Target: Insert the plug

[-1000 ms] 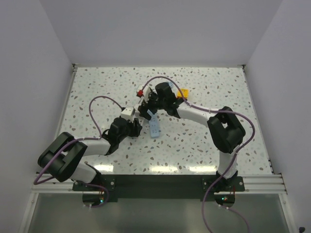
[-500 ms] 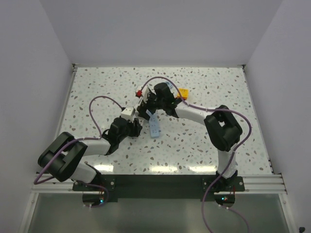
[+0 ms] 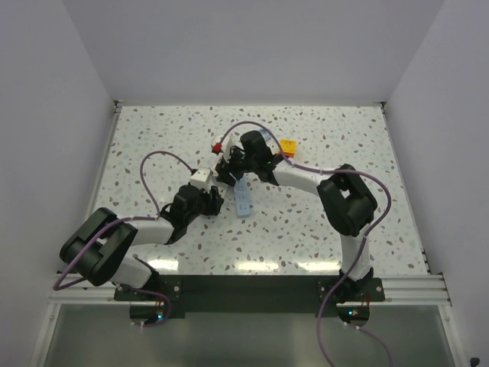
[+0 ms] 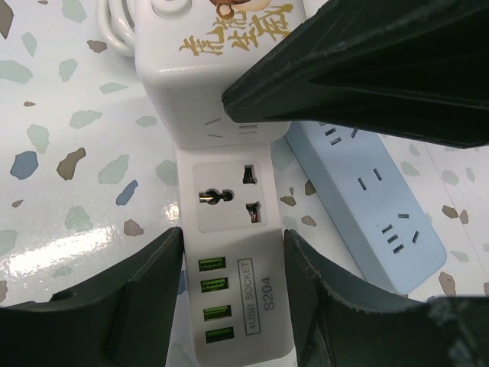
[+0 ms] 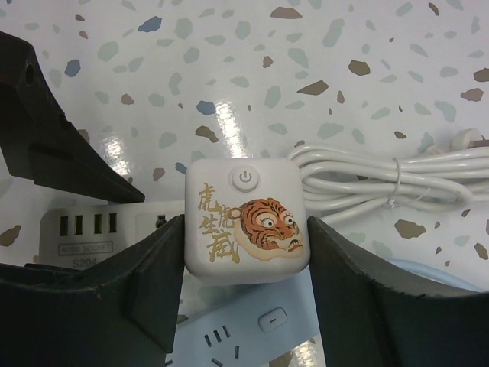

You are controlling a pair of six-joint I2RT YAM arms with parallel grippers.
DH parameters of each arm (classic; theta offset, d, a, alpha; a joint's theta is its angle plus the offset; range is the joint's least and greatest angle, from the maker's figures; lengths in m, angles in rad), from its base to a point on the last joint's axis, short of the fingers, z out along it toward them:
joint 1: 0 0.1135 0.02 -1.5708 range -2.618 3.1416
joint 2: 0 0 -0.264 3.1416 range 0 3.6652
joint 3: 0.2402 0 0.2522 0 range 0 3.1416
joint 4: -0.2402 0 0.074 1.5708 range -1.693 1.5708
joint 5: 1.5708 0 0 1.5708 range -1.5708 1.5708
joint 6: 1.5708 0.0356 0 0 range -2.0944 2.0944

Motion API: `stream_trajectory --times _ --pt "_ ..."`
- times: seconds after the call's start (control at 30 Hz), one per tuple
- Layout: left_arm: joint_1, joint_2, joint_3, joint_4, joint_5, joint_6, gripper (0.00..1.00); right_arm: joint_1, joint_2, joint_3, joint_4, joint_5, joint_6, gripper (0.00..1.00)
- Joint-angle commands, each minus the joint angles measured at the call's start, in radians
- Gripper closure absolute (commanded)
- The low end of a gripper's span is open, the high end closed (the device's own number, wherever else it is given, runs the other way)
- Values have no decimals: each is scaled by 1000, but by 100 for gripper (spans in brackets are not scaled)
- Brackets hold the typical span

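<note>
Speckled tabletop (image 3: pixel 306 229) is bearing all. Nearest, left gripper (image 4: pixel 237 302) is clamping the white socket block (image 4: pixel 229 200); beyond, right gripper (image 5: pixel 248 264) is pinching the tiger-printed plug cube (image 5: pixel 246 218) at its far end. Misaligned pins are probably risking a jam.

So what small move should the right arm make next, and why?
Probably press the tiger cube down into the far-end socket on the white socket block. The right gripper is closed on the cube, the left gripper braces the block, and that socket is right under the cube.
</note>
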Motion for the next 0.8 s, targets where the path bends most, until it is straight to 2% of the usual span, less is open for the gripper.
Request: stream_trajectory --times 0.0,0.4,0.77 --pt "-13 30 2 -78 53 -1 100 0 -11 -24 18 40 -21 64" --pt "4 11 -7 -84 34 -30 100 -1 -37 -115 7 93 -30 77" --pt "45 -32 -42 -55 60 -61 100 -9 -41 -144 -39 132 -12 80"
